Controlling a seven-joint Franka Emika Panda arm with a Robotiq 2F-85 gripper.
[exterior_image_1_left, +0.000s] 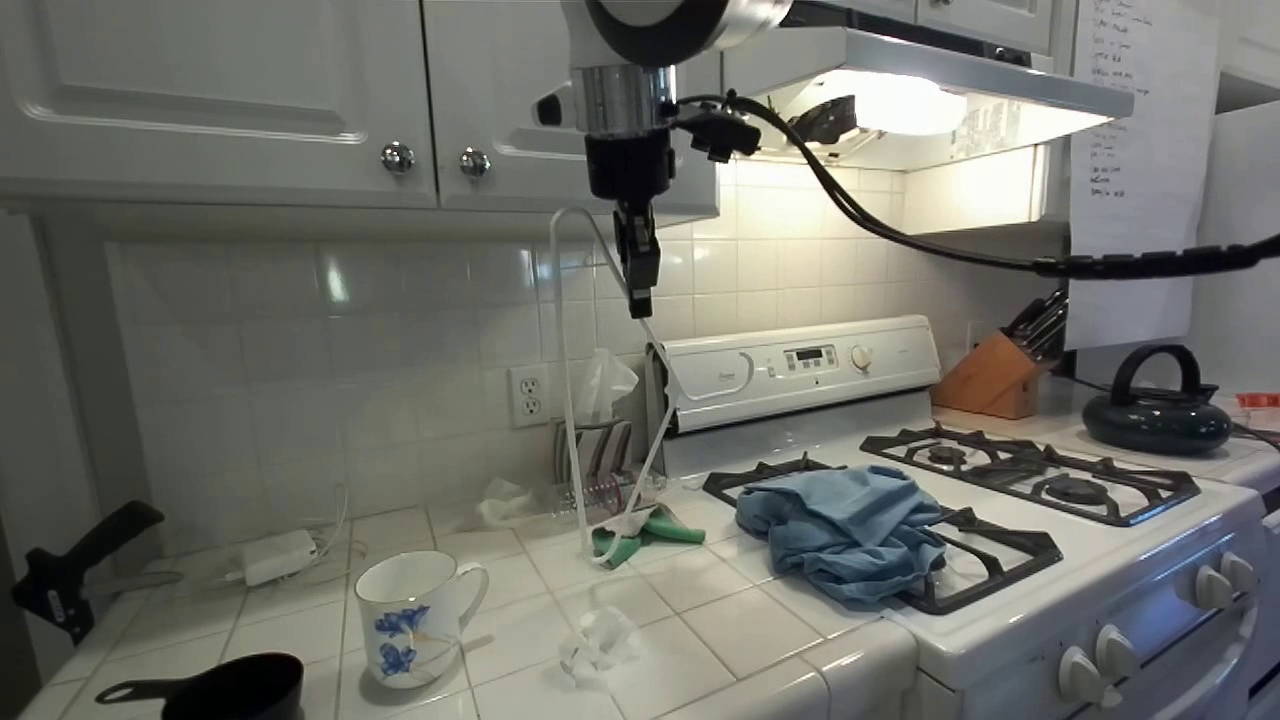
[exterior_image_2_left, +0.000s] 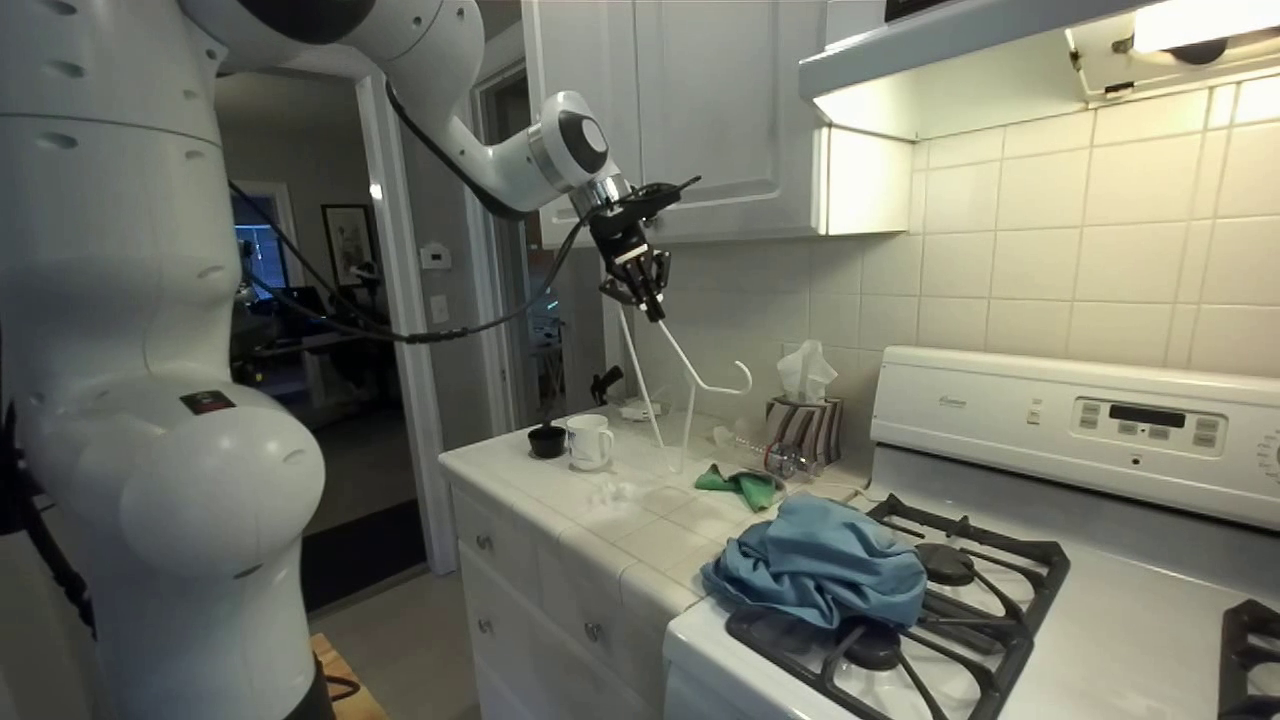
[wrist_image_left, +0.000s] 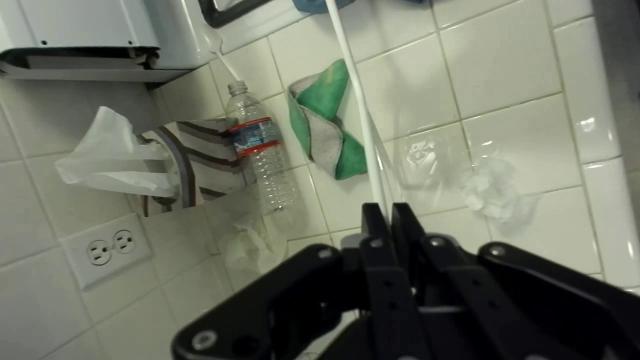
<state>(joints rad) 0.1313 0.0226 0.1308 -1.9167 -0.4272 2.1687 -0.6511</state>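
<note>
White tiles line the kitchen wall (exterior_image_1_left: 400, 400), and a tiled tabletop (exterior_image_1_left: 740, 600) runs right to the stove (exterior_image_1_left: 1000, 620). In an exterior view, the hand (exterior_image_1_left: 641, 306) hangs above the tabletop, grasping a white hanger (exterior_image_1_left: 568, 400) whose long bar drops steeply on the left; a blue cloth (exterior_image_1_left: 845, 530) lies lower, to the right, on the stove. In an exterior view, the hook (exterior_image_2_left: 748, 378) juts right, below the hand; I cannot tell whether the hanger's lower end touches the tabletop. In the wrist view, the fingertips (wrist_image_left: 374, 225) pinch a slim rod of the hanger, which runs away from the hand along the right edge of a green cloth (wrist_image_left: 322, 135).
</note>
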